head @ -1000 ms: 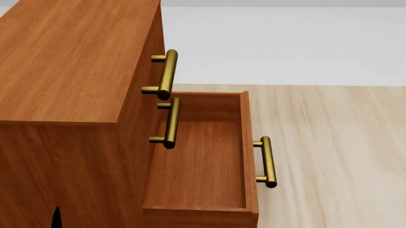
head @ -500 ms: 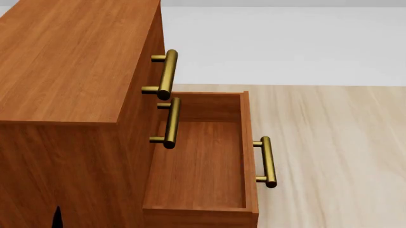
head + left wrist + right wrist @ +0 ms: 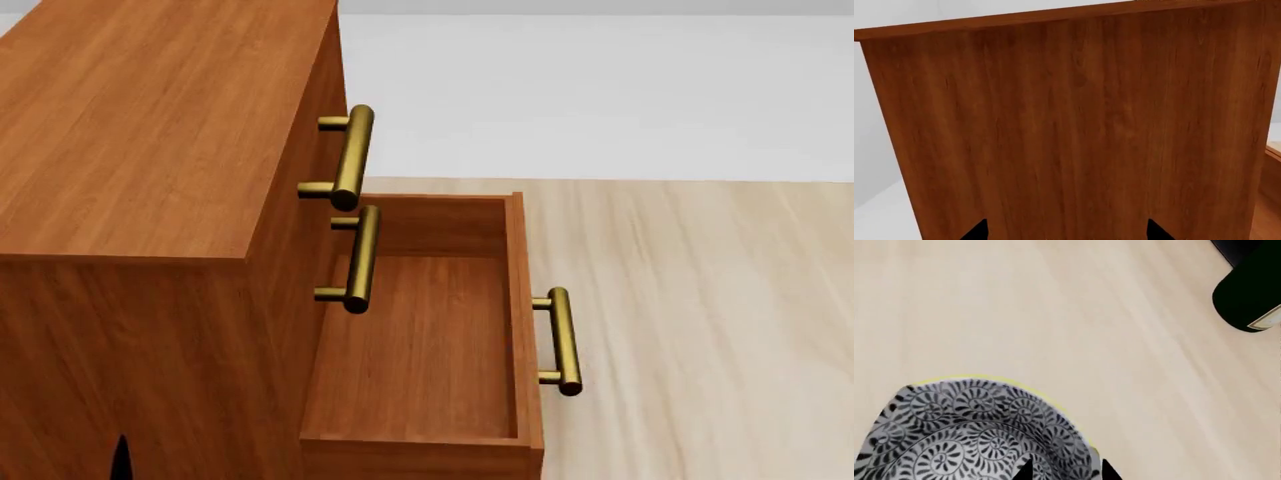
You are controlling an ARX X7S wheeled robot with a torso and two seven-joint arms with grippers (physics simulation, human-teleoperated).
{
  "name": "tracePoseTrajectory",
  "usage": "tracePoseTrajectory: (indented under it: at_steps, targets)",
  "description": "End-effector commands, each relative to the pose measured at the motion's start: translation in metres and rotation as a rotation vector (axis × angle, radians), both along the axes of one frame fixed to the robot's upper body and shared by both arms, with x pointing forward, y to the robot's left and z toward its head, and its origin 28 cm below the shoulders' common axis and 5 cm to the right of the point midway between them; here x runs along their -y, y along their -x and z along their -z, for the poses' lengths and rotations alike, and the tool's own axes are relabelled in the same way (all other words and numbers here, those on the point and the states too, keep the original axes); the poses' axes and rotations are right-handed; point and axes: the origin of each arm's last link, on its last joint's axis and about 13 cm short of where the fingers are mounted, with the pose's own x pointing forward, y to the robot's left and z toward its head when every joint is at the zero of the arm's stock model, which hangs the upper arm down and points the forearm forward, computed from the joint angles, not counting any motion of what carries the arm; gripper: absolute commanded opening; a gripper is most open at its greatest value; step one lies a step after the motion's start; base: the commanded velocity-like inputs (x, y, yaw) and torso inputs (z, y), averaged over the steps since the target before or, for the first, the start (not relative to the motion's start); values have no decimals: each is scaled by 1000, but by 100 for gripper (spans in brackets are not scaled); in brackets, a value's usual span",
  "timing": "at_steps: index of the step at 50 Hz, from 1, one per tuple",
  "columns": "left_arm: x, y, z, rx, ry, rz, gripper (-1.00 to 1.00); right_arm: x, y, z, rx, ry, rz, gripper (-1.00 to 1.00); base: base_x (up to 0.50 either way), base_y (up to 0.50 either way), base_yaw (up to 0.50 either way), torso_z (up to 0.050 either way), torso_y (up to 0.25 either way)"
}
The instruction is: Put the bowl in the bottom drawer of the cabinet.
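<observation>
The bottom drawer (image 3: 424, 340) is standing open for loading. The bowl (image 3: 977, 432) is being clenched at its rim by the right gripper (image 3: 1062, 471); left jaws' state cannot be told.

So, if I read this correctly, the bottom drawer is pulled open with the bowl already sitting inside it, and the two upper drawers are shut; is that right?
Not quite: the bottom drawer is pulled open, but the head view shows it empty. The bowl is not inside it; the right wrist view shows it at the right gripper, over a pale wooden tabletop. The two upper drawers of the cabinet are indeed shut.
</observation>
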Motion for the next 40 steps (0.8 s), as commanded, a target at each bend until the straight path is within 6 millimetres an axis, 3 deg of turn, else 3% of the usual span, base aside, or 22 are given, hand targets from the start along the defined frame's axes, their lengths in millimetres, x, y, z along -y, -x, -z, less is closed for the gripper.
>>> tracePoseTrajectory:
  at_steps: [1, 16, 30, 36, 40]
  targets:
    - [0, 0, 0, 0, 0, 0, 100, -7, 1, 16, -30, 8, -78, -100, 0, 0, 6, 0, 0]
    - [0, -1, -2, 5, 0, 0, 100, -10, -1, 1, 93, -79, -74, -100, 5, -1, 5, 0, 0]
    - [0, 0, -3, 10, 1, 0, 100, -18, -1, -30, 352, -145, 78, -100, 0, 0, 2, 0, 0]
    - [0, 0, -3, 11, 1, -2, 100, -24, -2, -56, 564, -148, 140, -100, 0, 0, 0, 0, 0]
    - [0, 0, -2, 10, 5, 0, 100, -30, -4, -64, 608, -110, 133, -100, 0, 0, 0, 0, 0]
